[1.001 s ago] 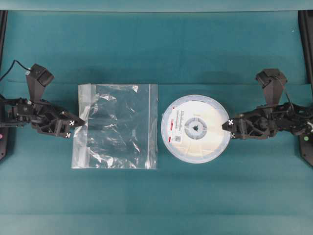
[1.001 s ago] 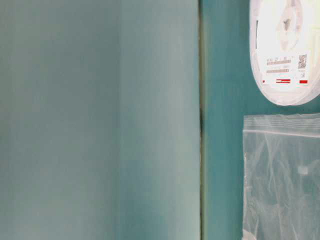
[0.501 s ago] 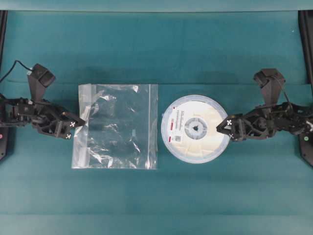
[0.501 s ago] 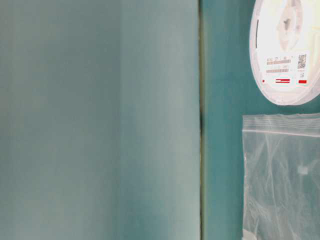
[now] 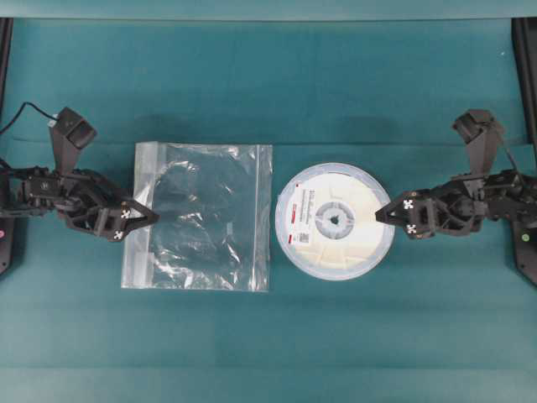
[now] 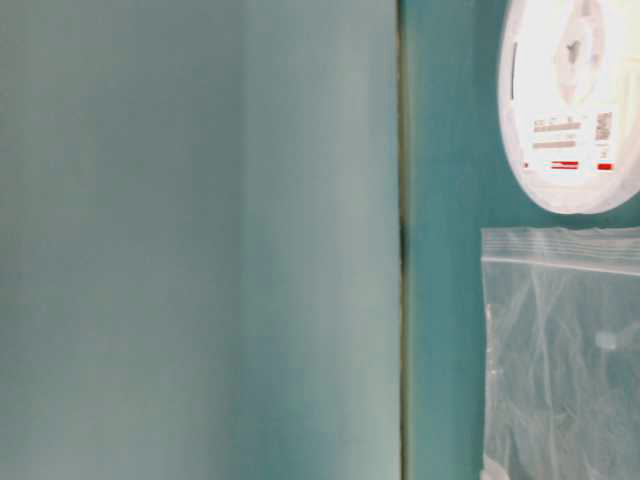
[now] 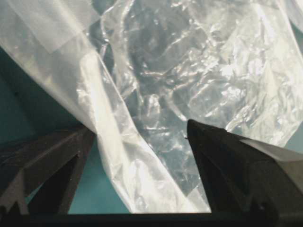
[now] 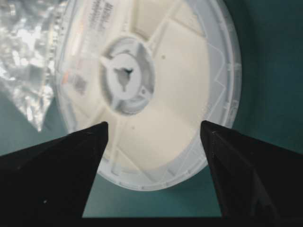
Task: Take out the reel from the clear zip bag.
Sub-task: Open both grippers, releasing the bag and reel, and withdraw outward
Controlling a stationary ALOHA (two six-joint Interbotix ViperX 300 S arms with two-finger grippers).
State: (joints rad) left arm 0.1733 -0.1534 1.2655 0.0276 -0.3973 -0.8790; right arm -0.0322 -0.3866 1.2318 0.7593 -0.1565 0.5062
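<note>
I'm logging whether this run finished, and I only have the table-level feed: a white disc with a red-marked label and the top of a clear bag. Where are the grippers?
Observer: Both flank the items. The left gripper sits at the whitish zip edge of the crinkly clear zip bag; the right gripper is at the near rim of the flat round cream reel, on the right arm's side.
Operator: Is either one gripping?
Observer: No. The right wrist view shows both fingers spread, the reel lying beyond them.
Operator: And the left?
Observer: Open too; in the left wrist view a fold of bag film lies loose between its fingers.
Operator: Is the reel fully out?
Observer: Yes, overhead it lies beside the bag on the teal table.
</note>
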